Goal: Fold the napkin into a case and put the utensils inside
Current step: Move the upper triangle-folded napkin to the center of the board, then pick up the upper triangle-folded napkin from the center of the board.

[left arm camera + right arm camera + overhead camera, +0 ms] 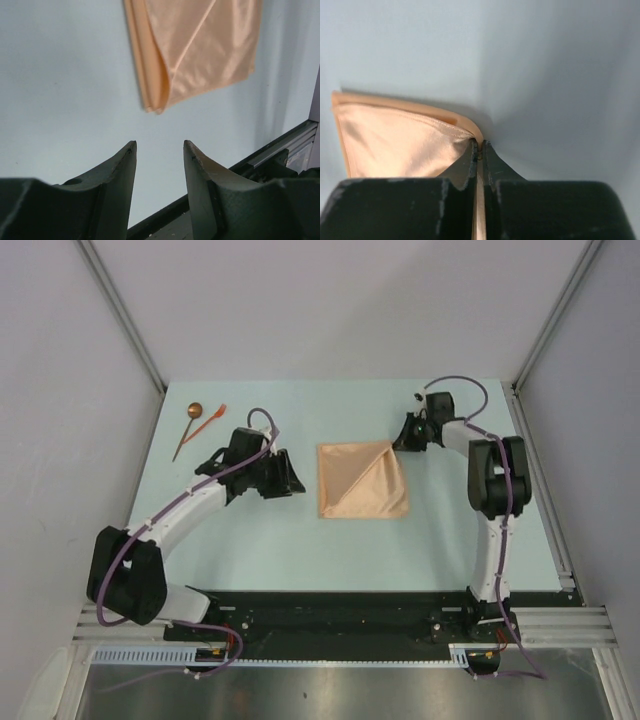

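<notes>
The tan-orange napkin (362, 482) lies folded in layers at the middle of the table, with one flap running to its far right corner. My right gripper (400, 440) is shut on that corner; in the right wrist view the cloth (400, 145) passes between the closed fingertips (481, 146). My left gripper (293, 480) hovers just left of the napkin, open and empty, its fingers (120, 170) pointing at the cloth's near edge (200, 55). The utensils lie at the far left: a dark-handled spoon (188, 428) and an orange-red fork (211, 422).
The pale blue table (250, 540) is bounded by grey walls on three sides. A black base rail (340, 620) with both arm mounts runs along the near edge. A metal rail (290, 145) shows at the right in the left wrist view.
</notes>
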